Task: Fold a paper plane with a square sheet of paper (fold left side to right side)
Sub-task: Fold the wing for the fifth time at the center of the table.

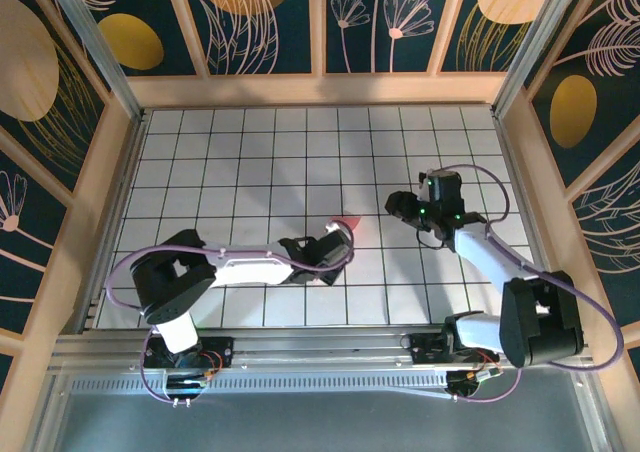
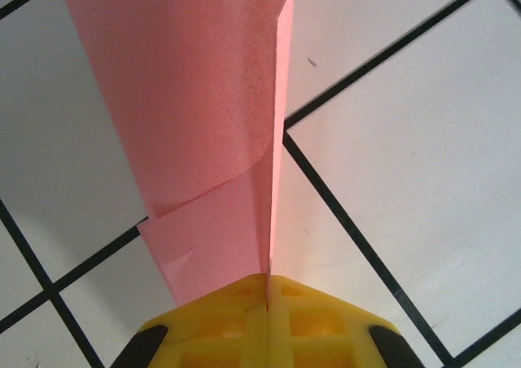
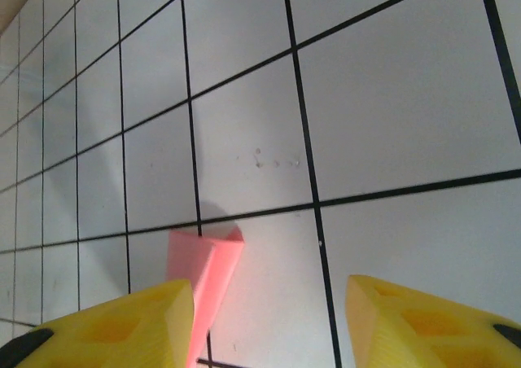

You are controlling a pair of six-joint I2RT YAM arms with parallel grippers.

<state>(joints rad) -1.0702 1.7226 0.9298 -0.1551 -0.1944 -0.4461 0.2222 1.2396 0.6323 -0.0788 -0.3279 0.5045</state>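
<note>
Tiled table (image 1: 250,162), wrist cam: L gripper (image 2: 267,293) clamps folded paper (image 2: 203,99), R gripper (image 3: 270,303) parted

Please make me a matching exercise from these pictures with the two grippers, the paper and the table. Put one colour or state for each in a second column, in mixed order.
Column one:
1. left gripper
2. right gripper
3. paper
4. table

Column two:
a. white with black grid lines
b. shut on the paper
c. pink and folded
d. open

Pairs: 1-b; 2-d; 3-c; 4-a
</note>
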